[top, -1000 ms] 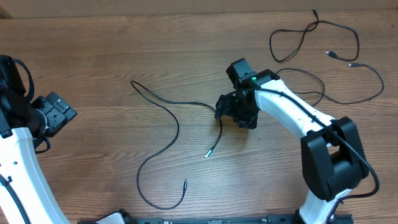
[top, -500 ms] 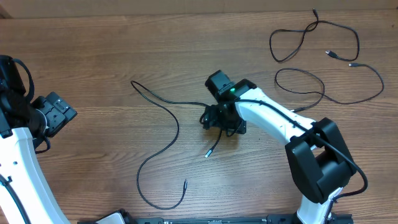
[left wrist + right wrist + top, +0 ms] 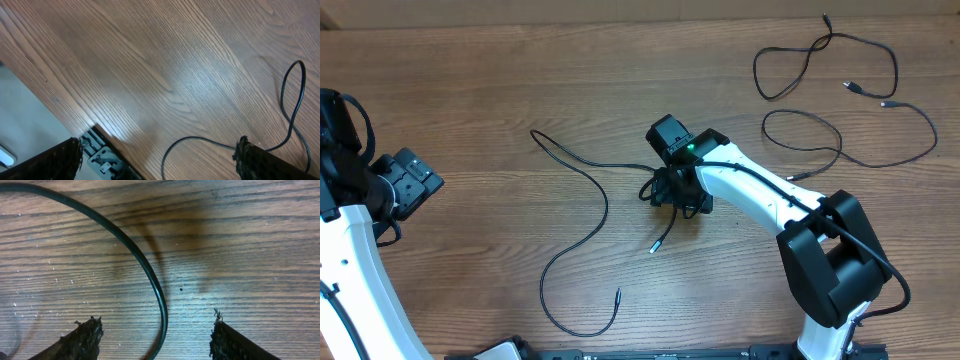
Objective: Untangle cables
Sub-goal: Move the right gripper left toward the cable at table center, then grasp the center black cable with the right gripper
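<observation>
A long thin black cable point(image 3: 604, 208) lies loose across the middle of the table, with one silver tip point(image 3: 657, 245) and one dark plug end point(image 3: 618, 294). My right gripper point(image 3: 672, 193) hovers over this cable near its silver-tipped end. In the right wrist view the jaws stand open and the cable point(image 3: 150, 277) runs between the two fingers, untouched. Two more black cables point(image 3: 825, 55) point(image 3: 850, 145) lie looped at the back right. My left gripper point(image 3: 412, 183) is open and empty at the far left; its wrist view shows part of the cable point(image 3: 292, 107).
The table's front edge and a metal rail point(image 3: 102, 157) show in the left wrist view. The right arm point(image 3: 770, 195) stretches from the front right toward the table's middle. The long black cable lies between the two arms.
My right gripper moved left from the table's right-middle to over the long cable, then settled slightly. The cables and the left arm have not moved.
</observation>
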You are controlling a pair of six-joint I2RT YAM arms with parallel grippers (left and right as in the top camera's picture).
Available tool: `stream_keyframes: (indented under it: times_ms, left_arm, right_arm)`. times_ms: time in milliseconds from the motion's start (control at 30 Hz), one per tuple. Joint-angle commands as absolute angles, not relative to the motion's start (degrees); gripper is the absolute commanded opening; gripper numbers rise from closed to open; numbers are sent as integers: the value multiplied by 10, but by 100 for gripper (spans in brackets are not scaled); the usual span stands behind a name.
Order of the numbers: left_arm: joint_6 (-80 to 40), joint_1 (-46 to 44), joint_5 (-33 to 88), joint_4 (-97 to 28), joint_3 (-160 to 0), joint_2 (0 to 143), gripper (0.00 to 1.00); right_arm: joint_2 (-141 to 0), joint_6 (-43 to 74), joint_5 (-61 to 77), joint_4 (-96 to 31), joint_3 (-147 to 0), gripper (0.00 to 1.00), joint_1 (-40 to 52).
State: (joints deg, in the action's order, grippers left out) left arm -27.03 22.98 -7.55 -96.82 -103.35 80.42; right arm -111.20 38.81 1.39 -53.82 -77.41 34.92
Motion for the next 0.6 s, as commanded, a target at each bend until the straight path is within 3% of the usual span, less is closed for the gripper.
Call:
stream_keyframes:
  times_ms: [0,333,400,467,567]
  left_arm:
    - [-279,232,-75,-968,-1031,804,100]
    - [-279,232,-75,-968,-1031,804,100]
    - [-279,232,-75,-968,-1031,804,99]
    - [-279,232,-75,-968,-1031,804,100]
    - [-279,232,-75,-968,-1031,804,100]
  right_arm:
    - [-1125,392,5,-536,-771,70,348]
    - [-1157,405,9,-536,-771,65,349]
    - [-1158,405,9,-536,-771,60,349]
    - [-1159,405,4,-536,-771,44,349]
    - [-1160,405,4,-536,-771,33,349]
